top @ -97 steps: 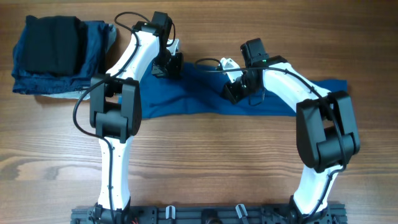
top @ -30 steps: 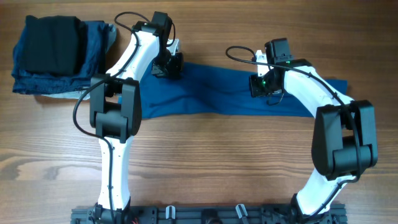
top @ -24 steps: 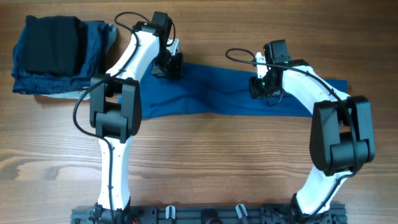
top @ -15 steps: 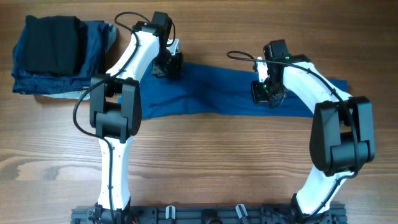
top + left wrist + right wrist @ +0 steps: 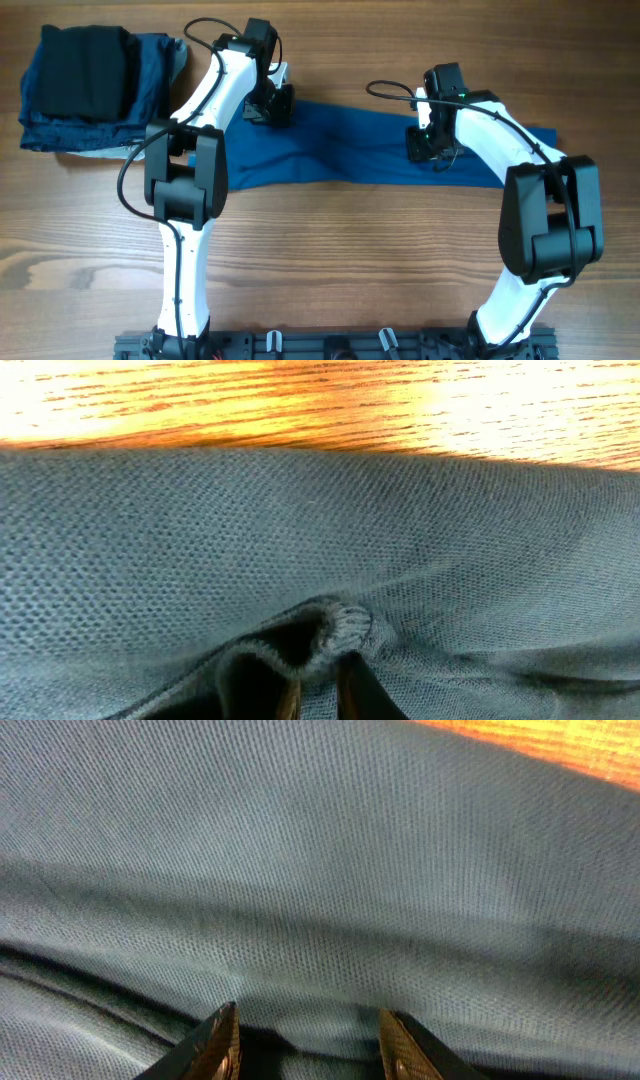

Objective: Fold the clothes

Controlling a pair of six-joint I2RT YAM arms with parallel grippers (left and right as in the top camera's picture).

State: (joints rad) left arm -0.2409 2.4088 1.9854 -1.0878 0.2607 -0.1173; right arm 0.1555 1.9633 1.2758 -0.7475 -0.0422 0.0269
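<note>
**Medium-blue soft-cloth polo shirt (image 5: 340, 150) on the wooden bench (image 5: 330, 260)**

The shirt lies as a long band across the far middle. The left fingers (image 5: 360, 690) are slightly open, letting go of a raised fold at its far-left edge. The right fingers (image 5: 212, 1045) are parted over its right part, gripping nothing.

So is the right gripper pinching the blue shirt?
No, the right gripper is open, its fingers spread apart over the flat blue shirt.
</note>
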